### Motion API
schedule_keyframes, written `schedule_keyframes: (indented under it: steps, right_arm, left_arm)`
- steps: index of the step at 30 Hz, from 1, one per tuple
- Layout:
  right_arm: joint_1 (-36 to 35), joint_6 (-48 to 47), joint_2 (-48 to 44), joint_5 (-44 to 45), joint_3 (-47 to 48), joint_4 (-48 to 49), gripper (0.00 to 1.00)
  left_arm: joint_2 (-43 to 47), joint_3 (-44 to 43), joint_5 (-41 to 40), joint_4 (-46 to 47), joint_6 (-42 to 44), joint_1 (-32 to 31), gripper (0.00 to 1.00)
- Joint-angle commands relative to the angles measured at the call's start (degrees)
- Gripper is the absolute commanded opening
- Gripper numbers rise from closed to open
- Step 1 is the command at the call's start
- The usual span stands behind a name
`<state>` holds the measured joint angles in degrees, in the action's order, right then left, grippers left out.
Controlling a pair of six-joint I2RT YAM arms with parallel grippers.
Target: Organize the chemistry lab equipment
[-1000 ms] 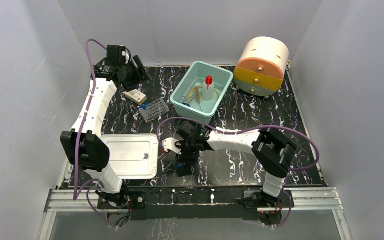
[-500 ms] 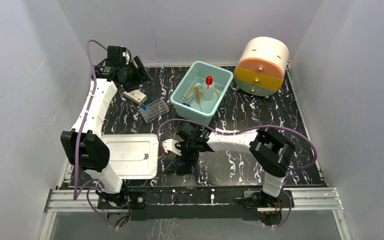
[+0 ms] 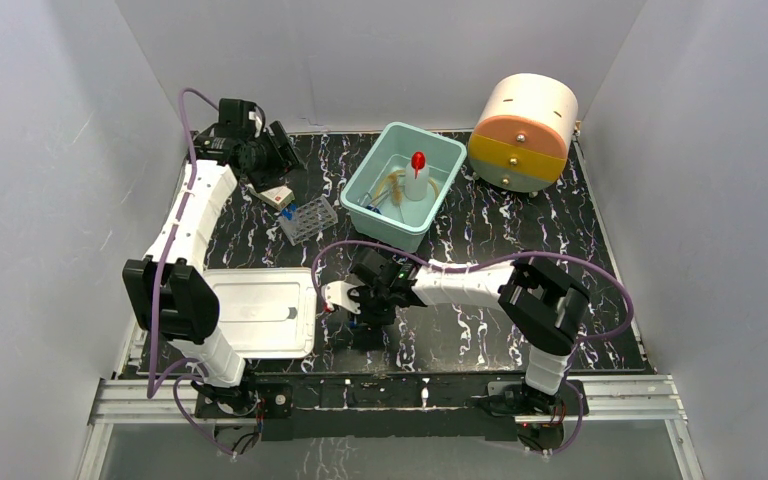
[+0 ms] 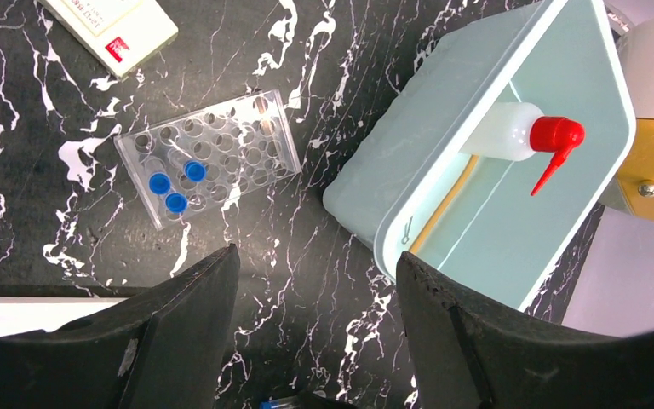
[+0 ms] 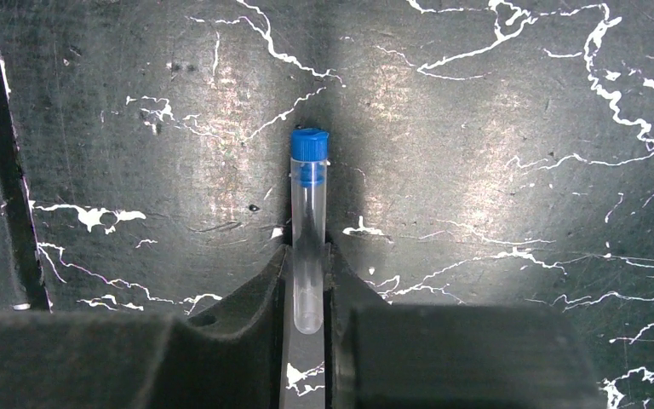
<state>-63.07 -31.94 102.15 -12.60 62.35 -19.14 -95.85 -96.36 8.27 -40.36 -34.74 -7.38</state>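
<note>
Lying straight up the right wrist frame, the tube (image 5: pixel 309 230) has its long axis in line with the right fingers (image 5: pixel 268 285). Its clear bottom end sits low in the frame between them, and its blue cap (image 5: pixel 309 145) points to the top, well past the tips. The fingers stand narrow, one against each side of the tube's lower part, so they look closed on it while it lies flat on the table (image 5: pixel 494 128).

In the top view this grip sits at lower centre, and the rack (image 3: pixel 307 218) lies up and to the left, nearer the left arm. The left fingers (image 4: pixel 192 311) hang wide apart with nothing between them, and the rack shows in the upper left of their frame.

The next move likely turns on swinging the tube from flat to upright. Because it is held near its bottom, little free length seems left to enter a hole.
</note>
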Motion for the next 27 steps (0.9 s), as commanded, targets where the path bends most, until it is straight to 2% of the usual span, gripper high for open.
schedule_keyframes:
  steps: [1, 9, 17, 22, 27]
  right_arm:
    - [-0.7, 0.9, 1.0, 0.4, -0.3, 1.4, 0.18]
    - [-0.5, 4.6, -3.7, 3.9, 0.3, 4.8, 0.18]
    - [1.8, 9.8, -11.4, 7.5, -4.4, 14.5, 0.18]
    - [2.8, 12.1, -12.8, 11.7, -6.0, 19.9, 0.19]
    - [3.5, 14.4, -12.1, 15.8, -5.0, 23.3, 0.20]
  left_arm:
    - [3.6, 1.2, 1.3, -0.3, -0.3, -0.1, 0.66]
    - [5.0, 3.3, -0.5, 0.0, -0.8, -0.1, 0.66]
    - [7.2, 6.8, 0.8, 1.2, -2.8, 0.0, 0.66]
    - [9.1, 10.5, 5.0, 3.6, -4.3, 0.0, 0.66]
    - [13.2, 18.0, 12.5, 6.2, -2.9, 0.0, 0.65]
